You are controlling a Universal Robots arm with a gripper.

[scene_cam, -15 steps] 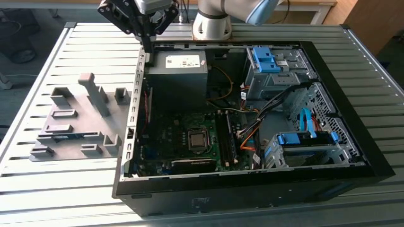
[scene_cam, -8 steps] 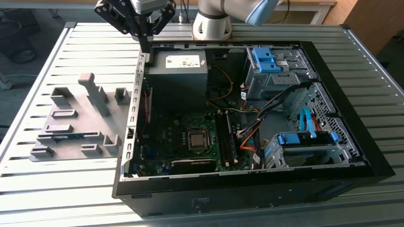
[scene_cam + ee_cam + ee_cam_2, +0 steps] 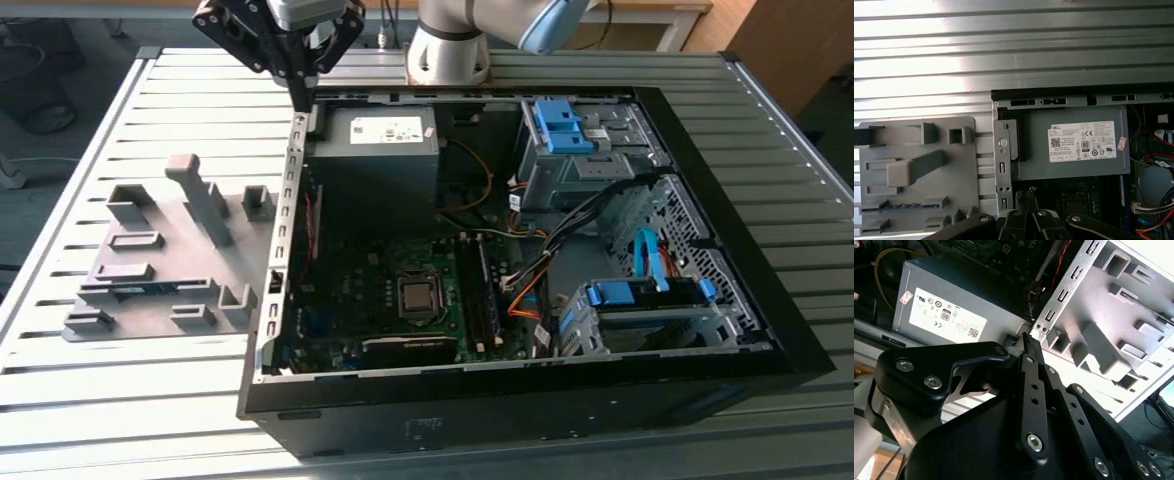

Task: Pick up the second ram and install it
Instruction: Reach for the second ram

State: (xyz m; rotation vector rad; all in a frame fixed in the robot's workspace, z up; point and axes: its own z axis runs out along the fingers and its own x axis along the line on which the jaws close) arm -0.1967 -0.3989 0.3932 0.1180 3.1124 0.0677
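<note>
The second ram [image 3: 140,288] is a thin blue-teal stick lying in a slot of the grey fixture plate [image 3: 160,260], on the exterior view's left beside the open computer case [image 3: 534,390]. The first wrist view shows the second ram [image 3: 901,205] in the same fixture [image 3: 919,175]. My black gripper [image 3: 302,100] hangs over the case's far corner on that side, by the power supply [image 3: 380,150], well apart from the stick. Its fingers [image 3: 1027,342] are shut with nothing between them. The gripper [image 3: 1025,196] points down at the case's metal edge.
Inside the case lie the motherboard [image 3: 400,290], a greener memory stick [image 3: 477,300] standing in its slot, cables, and blue drive cages [image 3: 641,300]. The fixture carries several upright grey blocks [image 3: 200,195]. The arm's base [image 3: 447,50] stands behind the case on the slatted metal table [image 3: 107,400].
</note>
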